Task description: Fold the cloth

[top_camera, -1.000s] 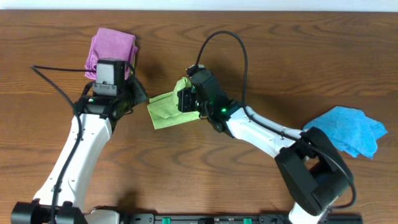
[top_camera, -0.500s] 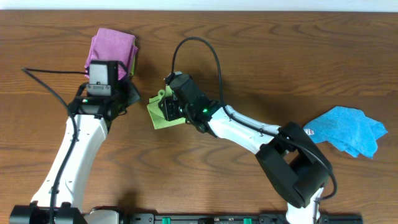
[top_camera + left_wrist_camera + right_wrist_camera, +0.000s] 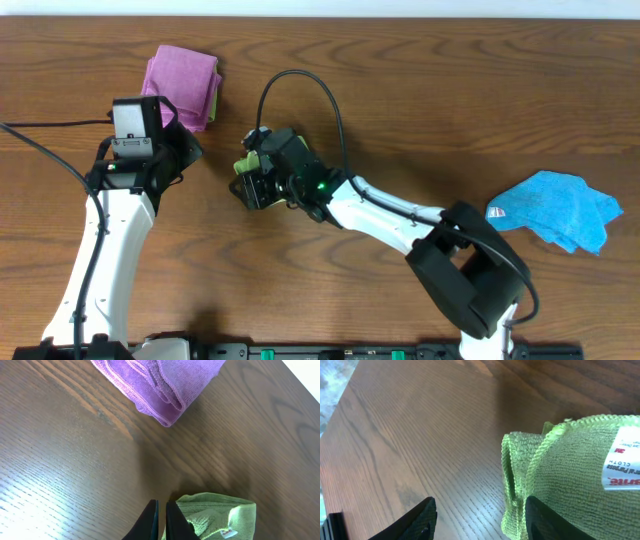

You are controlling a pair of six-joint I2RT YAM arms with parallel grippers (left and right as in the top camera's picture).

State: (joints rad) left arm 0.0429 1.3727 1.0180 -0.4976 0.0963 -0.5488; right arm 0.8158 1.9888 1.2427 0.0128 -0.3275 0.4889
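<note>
Across the wooden worktop (image 3: 420, 90) the big shift in the last second is in the arms: the right arm (image 3: 390, 210) has swept well to the left, stretched out low over the middle, while the left arm (image 3: 110, 230) has drawn back towards its own side and away from the work; the purple folded cloth (image 3: 185, 75) and the bright blue cloth (image 3: 560, 210) lie where they did, far apart at opposite ends. The right hand (image 3: 479, 510) now sits over the lime-green microfibre cloth (image 3: 245, 167), its fingers set wide apart, with the cloth's doubled edge lying between them, close to one finger and not pinched; the left hand (image 3: 161, 510) has its fingers pressed together on nothing and hangs just short of the cloth's near edge. The cloth itself was already a small, partly folded piece and has kept about the same size, left of centre, near the purple one but not touching it, and from overhead it is mostly hidden under the right hand; in the right wrist view it shows stacked layers with a rounded fold. The white tag (image 3: 620, 457) lies face up on the top layer. In my judgement a fold has just been laid over and let go, so the folding looks close to done; whether the edges line up cannot be told.
</note>
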